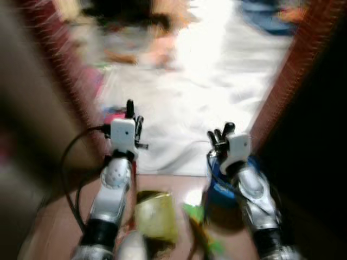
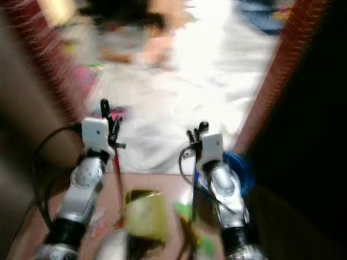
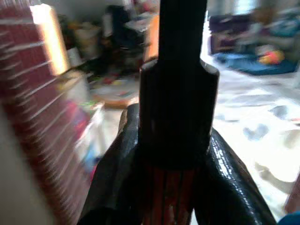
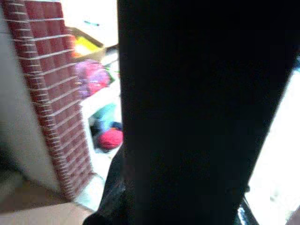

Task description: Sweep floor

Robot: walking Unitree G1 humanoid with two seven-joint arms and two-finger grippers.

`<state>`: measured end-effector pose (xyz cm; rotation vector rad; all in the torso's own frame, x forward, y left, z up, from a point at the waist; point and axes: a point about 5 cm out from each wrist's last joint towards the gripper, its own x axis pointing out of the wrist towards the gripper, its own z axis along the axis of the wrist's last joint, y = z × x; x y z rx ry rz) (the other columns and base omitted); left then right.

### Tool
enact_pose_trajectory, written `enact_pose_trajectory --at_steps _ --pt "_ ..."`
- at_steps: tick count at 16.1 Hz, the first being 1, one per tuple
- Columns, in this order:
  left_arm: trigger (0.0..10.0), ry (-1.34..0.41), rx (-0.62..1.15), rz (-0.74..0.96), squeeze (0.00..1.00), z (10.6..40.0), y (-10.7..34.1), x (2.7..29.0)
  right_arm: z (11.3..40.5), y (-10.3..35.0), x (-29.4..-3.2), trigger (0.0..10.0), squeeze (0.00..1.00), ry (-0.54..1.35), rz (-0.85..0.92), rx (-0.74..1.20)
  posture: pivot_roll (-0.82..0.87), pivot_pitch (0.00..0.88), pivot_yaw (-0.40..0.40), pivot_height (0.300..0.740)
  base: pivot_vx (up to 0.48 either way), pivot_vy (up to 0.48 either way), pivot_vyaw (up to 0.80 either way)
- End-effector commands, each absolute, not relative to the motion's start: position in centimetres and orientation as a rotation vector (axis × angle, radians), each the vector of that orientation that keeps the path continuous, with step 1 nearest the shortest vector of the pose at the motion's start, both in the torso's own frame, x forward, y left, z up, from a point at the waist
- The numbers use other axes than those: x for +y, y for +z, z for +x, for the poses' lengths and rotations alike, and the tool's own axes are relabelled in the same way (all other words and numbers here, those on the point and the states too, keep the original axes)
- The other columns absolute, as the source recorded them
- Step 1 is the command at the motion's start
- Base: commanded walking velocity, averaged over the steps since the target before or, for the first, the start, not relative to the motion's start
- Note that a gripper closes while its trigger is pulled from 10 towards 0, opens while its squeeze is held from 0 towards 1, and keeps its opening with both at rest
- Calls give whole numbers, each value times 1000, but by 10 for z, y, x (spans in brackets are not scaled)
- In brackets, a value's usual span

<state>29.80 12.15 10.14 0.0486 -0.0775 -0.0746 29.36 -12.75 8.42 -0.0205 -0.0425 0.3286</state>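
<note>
Both head views are blurred. My left gripper (image 1: 133,116) is raised at the left, shut on a dustpan handle (image 3: 178,93) that is black with a red shaft; the thin red shaft (image 2: 116,162) runs down from it. The fingers (image 3: 117,168) wrap the handle on both sides. My right gripper (image 1: 221,135) is raised at the right, holding a broom. A wide black handle (image 4: 201,112) stands right in front of the right wrist camera, in the gripper's grasp.
Red brick walls (image 1: 59,65) (image 1: 293,70) stand on both sides like a doorway. Beyond lies a bright white floor (image 1: 206,92) with clutter at the far end. Tan tiles (image 1: 173,187) lie underfoot. A yellow-green thing (image 1: 154,214) lies near my feet. A red ball (image 4: 110,138) sits by the brick wall.
</note>
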Motion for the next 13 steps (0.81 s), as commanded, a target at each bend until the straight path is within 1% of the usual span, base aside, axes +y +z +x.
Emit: enact_pose_trajectory --at_steps 1,8,13 --pt "10000 -82 -156 67 0 305 121 120 293 84 -125 10000 0 318 16 -46 -2 0 54 740 -262 0 0" --pt "10000 -63 -181 65 0 310 130 122 296 87 -124 10000 0 318 -3 -59 0 0 48 740 -261 0 0" --pt "10000 -34 -233 78 0 323 147 130 299 88 -125 10000 0 301 -27 -69 2 0 46 740 -257 0 0"
